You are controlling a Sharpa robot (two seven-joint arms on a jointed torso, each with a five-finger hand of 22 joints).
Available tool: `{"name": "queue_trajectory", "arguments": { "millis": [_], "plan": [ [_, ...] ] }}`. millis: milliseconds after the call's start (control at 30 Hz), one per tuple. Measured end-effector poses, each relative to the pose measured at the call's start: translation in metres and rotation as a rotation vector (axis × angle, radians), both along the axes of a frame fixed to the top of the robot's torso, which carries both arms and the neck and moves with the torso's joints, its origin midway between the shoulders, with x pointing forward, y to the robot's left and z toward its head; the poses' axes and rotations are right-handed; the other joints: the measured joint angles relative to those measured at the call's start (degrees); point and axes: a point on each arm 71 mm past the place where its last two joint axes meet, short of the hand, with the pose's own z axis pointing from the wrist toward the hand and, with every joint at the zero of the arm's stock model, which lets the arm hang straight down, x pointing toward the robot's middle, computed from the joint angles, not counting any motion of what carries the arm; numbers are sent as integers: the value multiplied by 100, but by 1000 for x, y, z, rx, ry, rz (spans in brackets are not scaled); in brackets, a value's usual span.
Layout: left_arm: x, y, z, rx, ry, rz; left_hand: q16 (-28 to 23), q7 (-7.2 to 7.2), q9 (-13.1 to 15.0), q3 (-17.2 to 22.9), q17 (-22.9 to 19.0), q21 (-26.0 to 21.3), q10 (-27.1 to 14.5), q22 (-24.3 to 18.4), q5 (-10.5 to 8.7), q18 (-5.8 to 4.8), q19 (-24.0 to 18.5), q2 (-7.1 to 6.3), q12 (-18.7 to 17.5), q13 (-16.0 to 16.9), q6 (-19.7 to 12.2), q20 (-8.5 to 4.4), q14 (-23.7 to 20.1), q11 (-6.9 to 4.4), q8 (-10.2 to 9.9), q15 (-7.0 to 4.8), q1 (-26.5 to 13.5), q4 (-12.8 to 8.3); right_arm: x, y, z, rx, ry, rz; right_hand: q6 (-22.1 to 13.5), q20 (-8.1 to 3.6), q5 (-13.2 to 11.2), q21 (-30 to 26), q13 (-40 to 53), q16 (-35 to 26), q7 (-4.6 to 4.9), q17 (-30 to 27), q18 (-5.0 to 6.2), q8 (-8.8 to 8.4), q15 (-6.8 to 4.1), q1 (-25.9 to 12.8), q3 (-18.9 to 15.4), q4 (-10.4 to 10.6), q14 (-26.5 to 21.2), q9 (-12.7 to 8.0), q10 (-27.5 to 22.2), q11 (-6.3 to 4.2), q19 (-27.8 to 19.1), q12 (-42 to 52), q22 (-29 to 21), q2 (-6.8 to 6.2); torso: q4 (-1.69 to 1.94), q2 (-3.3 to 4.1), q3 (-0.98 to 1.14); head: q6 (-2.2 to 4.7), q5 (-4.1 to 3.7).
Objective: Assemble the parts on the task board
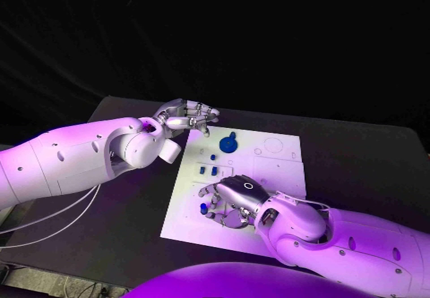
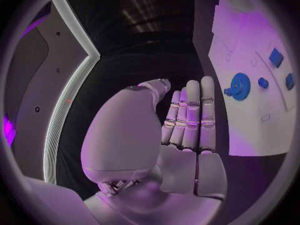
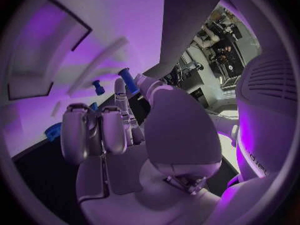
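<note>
Reaching arm, left: enters from the left edge, left hand (image 1: 186,116) poised over the table (image 1: 117,211) just off the far left corner of the task board (image 1: 278,171)
Left hand state: empty, fingers (image 2: 192,110) straight and side by side, thumb standing apart; touches no part
Right arm: comes in from the lower right, right hand (image 1: 231,200) bent down over the board's near left area
Right hand state: fingers curled in over the board; right wrist view shows a blue peg (image 3: 128,81) at the fingertips, but cannot tell whether pinched or merely beside them
Blue gear (image 1: 229,144): lies flat on the board's far left part, near the left hand, apart from it
Small blue pieces (image 1: 209,169): sit mid-board, between gear and right hand
Blue part (image 1: 204,209): on the board, just beside the right hand's fingers
Writing: no readable label on board or arms
</note>
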Motion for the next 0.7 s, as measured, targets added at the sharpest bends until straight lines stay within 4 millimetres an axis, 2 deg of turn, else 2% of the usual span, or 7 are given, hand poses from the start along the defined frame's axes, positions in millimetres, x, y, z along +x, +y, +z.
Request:
{"name": "queue_trajectory", "arguments": {
  "millis": [200,233,433,533,567,633,700],
  "plan": [
    [0,1,0,1,1,1,0,0,0,0,-2,0,0,0,0,0,13,0,0,0,0,13,0,0,0,0,0,0,0,-15,10,48,-14,-31,-24,-38,0,156,133,56,-7,92,0,-10,-40,0,-171,28,0,6,149,-76,-3,90,0,0,-4,-3,-2,19,-31],
    [0,1,0,1,1,1,0,0,0,0,-4,0,0,0,0,0,22,0,0,0,0,21,0,0,0,0,0,0,0,-18,13,58,-15,-37,8,-51,0,167,164,56,25,111,0,21,-40,0,-185,14,0,17,166,-80,-5,99,0,0,-4,-3,-2,24,-37],
    [0,2,-1,2,3,3,0,0,0,0,-5,0,0,0,0,0,21,0,0,0,0,21,0,0,0,0,0,0,12,-48,31,123,13,-104,684,-80,98,299,510,183,128,287,0,413,-40,148,-227,3,0,170,429,11,-2,407,-1,149,-13,-9,-2,67,-104],
    [-1,3,-2,3,5,5,0,0,0,0,-5,0,0,0,0,0,21,0,0,1,1,21,0,0,0,0,0,0,25,-76,41,150,61,-177,1008,-80,263,313,900,205,71,309,-4,633,-45,152,-309,-29,-1,267,545,-80,-2,791,-1,152,-22,-16,-3,104,-175],
    [-1,3,-2,3,5,5,0,0,0,0,-5,0,0,0,0,0,21,0,0,1,1,21,0,0,0,0,0,0,28,-83,42,154,72,-196,1072,-80,317,390,1163,205,20,268,-69,700,-98,152,-372,-28,-5,314,640,-123,-2,1078,-1,152,-26,-20,-4,113,-201],
    [-1,4,-2,3,6,5,0,0,0,0,-5,0,0,0,0,0,21,0,0,0,0,21,0,0,0,0,0,0,35,-102,45,163,108,-251,1109,-142,371,490,1823,205,-17,259,-94,787,-124,135,-470,-16,-4,412,572,-181,-4,1695,-1,169,-36,-27,-3,125,-252],
    [-1,4,-3,4,7,7,0,0,0,0,-5,0,0,0,0,0,21,0,0,1,0,21,0,0,0,0,0,0,40,-122,47,166,152,-310,1091,-161,393,649,3417,299,-29,403,-94,890,-175,65,-608,42,-9,578,467,-203,-3,3230,-1,237,-53,-40,-7,136,-318]
  ]
}}
